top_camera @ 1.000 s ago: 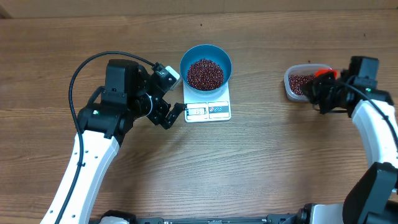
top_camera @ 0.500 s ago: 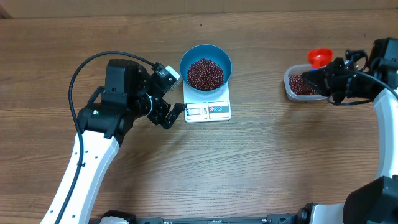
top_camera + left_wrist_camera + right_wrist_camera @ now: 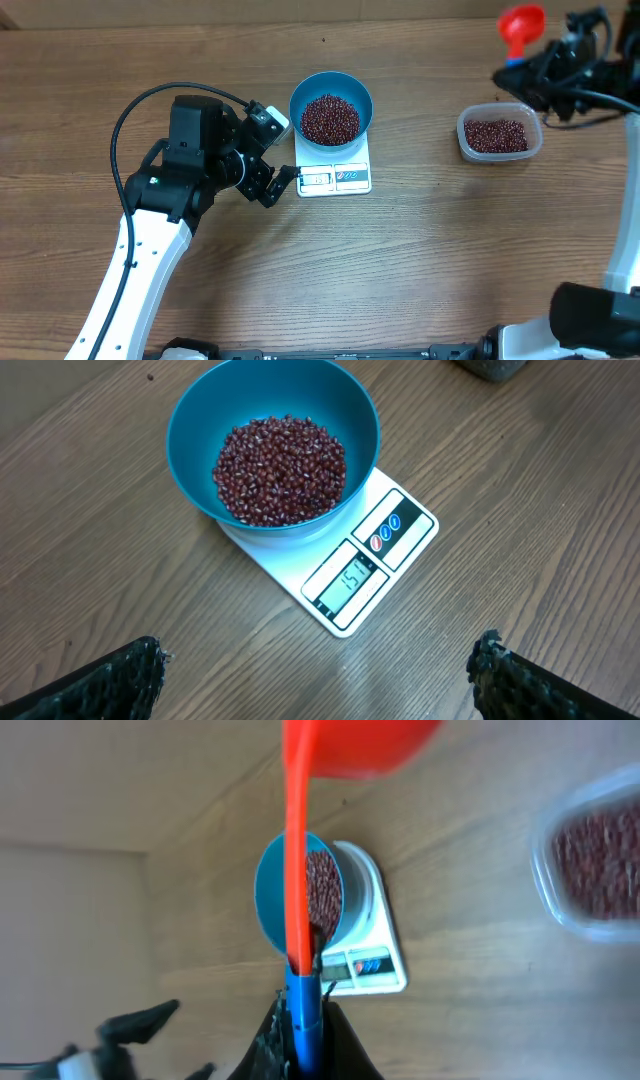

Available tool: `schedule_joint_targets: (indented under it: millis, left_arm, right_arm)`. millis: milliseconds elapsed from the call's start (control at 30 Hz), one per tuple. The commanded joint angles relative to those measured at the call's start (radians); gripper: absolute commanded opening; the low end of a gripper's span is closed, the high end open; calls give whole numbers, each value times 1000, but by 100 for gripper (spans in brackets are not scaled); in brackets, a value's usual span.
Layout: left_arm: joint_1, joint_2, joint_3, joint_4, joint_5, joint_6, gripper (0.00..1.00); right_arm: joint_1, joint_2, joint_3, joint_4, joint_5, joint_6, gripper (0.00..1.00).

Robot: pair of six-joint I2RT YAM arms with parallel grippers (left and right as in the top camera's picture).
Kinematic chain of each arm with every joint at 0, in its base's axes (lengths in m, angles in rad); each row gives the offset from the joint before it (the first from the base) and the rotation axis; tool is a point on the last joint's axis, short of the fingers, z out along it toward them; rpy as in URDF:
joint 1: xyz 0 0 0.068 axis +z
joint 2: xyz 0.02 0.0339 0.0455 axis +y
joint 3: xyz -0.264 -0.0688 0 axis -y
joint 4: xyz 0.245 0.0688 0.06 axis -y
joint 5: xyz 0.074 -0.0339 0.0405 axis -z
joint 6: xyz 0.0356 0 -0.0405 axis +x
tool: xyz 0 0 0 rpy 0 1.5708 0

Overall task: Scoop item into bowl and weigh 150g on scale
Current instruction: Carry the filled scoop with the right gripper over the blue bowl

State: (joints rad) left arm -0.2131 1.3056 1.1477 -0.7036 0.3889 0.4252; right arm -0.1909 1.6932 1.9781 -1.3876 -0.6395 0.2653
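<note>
The round, smooth blue bowl (image 3: 303, 92) sits on the upper half of the flat white scale (image 3: 355, 155) at upper centre and holds a maroon heap of beans (image 3: 330, 118). The scale's long axis runs up and down the overhead frame, with the display edge lowermost. A clear rounded tub (image 3: 464, 138) at right holds more beans. The left gripper (image 3: 318, 678) gapes wide and empty beside the scale. The right gripper (image 3: 305, 1020) is clamped on the blue handle of a red scoop (image 3: 522, 22) in the upper right corner.

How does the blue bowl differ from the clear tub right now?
The bowl is round and opaque blue; the tub is clear and rounded-rectangular. The bowl sits on the scale; the tub sits directly on the table. Both hold red-brown beans.
</note>
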Motion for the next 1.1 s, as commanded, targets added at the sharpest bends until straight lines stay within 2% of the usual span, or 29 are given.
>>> schedule_joint_targets:
  millis: [0,100,300,400,567,800,1067]
  left_arm:
    - [8,2,3,0,3,-7,100]
    - [8,2,3,0,3,-6,100]
    - [8,2,3,0,3,-7,99]
    - [8,2,3,0,3,-7,100]
    - [8,2,3,-7,2,-5,100]
    - [20,2,3,-208,-99,9,100]
    - [20,2,3,-212,-105,9,99]
  right_arm:
    - [110,21,64,40,229,-62,4]
    - [206,23,63,99,408,-108,4]
    - [374,46,61,172,518,-475,4]
    - [424,75,55,174,546,-580,4]
    - [478,149,54,135,588,-648,4]
    - [542,215,42,112,635,-804,4]
    - [564,274,42,114,691,-877,4]
